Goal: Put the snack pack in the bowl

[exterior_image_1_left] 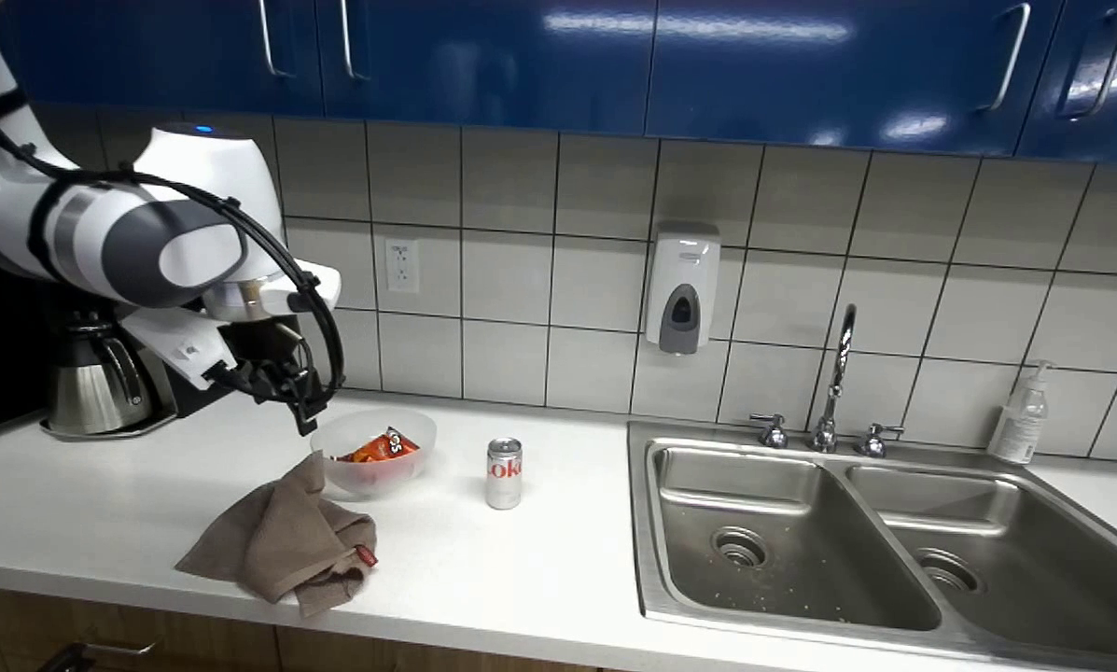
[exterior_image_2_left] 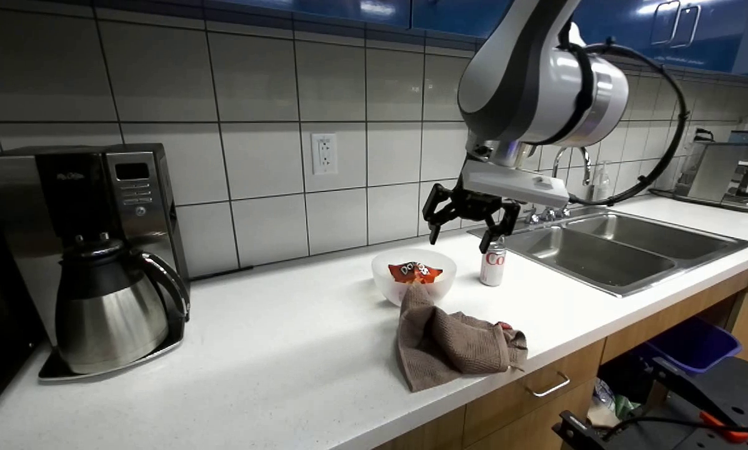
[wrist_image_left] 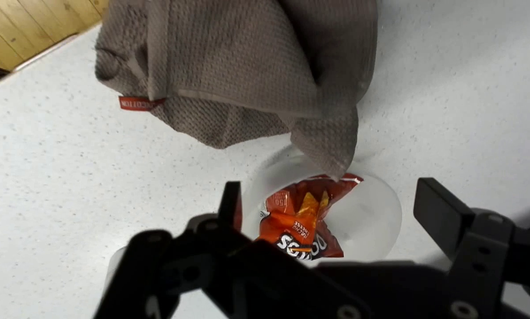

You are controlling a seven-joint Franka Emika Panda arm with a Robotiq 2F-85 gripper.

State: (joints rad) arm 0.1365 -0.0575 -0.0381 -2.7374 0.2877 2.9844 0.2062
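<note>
The snack pack is a crumpled red-orange Doritos bag lying inside the bowl. It also shows in both exterior views. The bowl is translucent white and stands upright on the counter near the back wall, also in both exterior views. My gripper is open, with its fingers wide apart and nothing between them. It hangs above the bowl, apart from it, in both exterior views. The gripper's body hides the bowl's lower edge in the wrist view.
A brown towel lies in front of the bowl, one corner reaching its rim. A Coke can stands beside the bowl. A double sink lies beyond the can. A coffee maker stands on the opposite side.
</note>
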